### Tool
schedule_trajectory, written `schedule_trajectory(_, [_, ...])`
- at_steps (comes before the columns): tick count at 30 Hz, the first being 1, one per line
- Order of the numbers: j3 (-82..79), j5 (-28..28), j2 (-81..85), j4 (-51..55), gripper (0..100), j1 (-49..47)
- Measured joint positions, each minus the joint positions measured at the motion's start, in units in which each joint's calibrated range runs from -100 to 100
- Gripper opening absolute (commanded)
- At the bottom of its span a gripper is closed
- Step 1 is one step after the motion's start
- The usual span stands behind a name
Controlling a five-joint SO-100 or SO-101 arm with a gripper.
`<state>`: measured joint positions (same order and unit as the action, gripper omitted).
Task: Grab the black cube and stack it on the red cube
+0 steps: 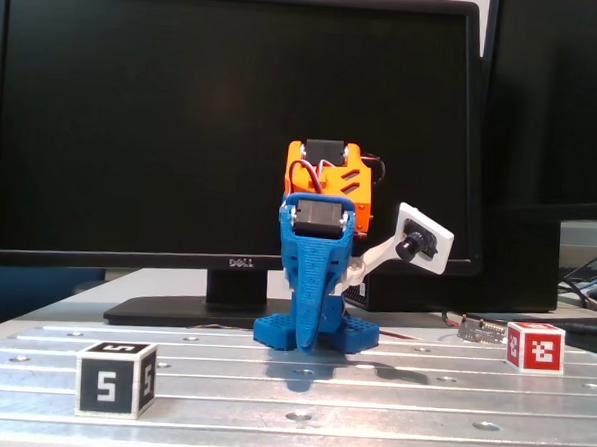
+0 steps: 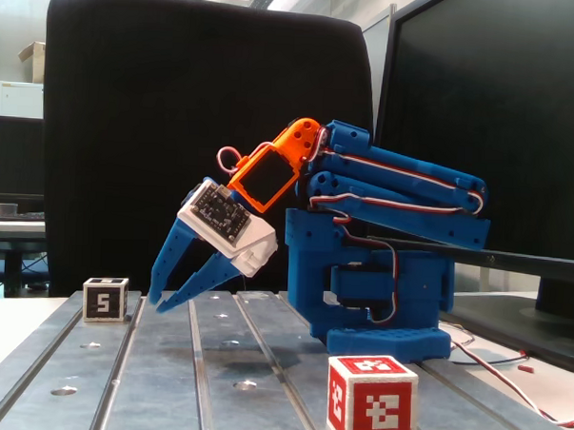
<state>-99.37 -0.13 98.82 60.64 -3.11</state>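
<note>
Metal slats of the table (image 1: pixel 390 389) fill the bottom of the fixed view that faces the arm head-on, and I see the black cube (image 1: pixel 116 378) standing near the front left of that picture, a white "5" on each of the two faces turned my way. The red cube (image 1: pixel 534 347) sits well apart from it, far to the right and further back, its white blocky symbol facing me. Between them, at centre, the blue arm (image 1: pixel 316 275) is folded over its base, with an orange part on top and a small white camera module (image 1: pixel 419 239) sticking out to the right. From this angle the gripper (image 1: pixel 306 336) points straight at me and down, so I cannot tell how its fingers stand. A dark monitor (image 1: pixel 234 120) fills the background. In the fixed view from the side, things read better: the gripper (image 2: pixel 164 300) slants down to the left with its two blue fingers closed and nothing between them, the tips just above the table (image 2: pixel 165 381). The black cube (image 2: pixel 105 298) stands on the table just left of those tips, near but, as far as I can see, not touching. The red cube (image 2: pixel 371 400) is close to this camera at the lower right, in front of the arm's base (image 2: pixel 378 305). A black chair back (image 2: pixel 197 97) stands behind.
</note>
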Motion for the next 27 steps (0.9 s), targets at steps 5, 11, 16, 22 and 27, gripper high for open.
schedule_trajectory(5, [0.0, -2.31, 0.08, 3.52, 1, 0.0])
schedule_trajectory(11, [0.0, -2.57, 0.08, 4.47, 1, 0.0])
schedule_trajectory(16, [0.0, -2.78, 0.08, 4.47, 1, 0.0])
schedule_trajectory(22, [0.72, -2.78, -0.08, 3.95, 1, 0.0])
schedule_trajectory(27, [2.63, -2.78, -0.17, 3.95, 1, 0.07])
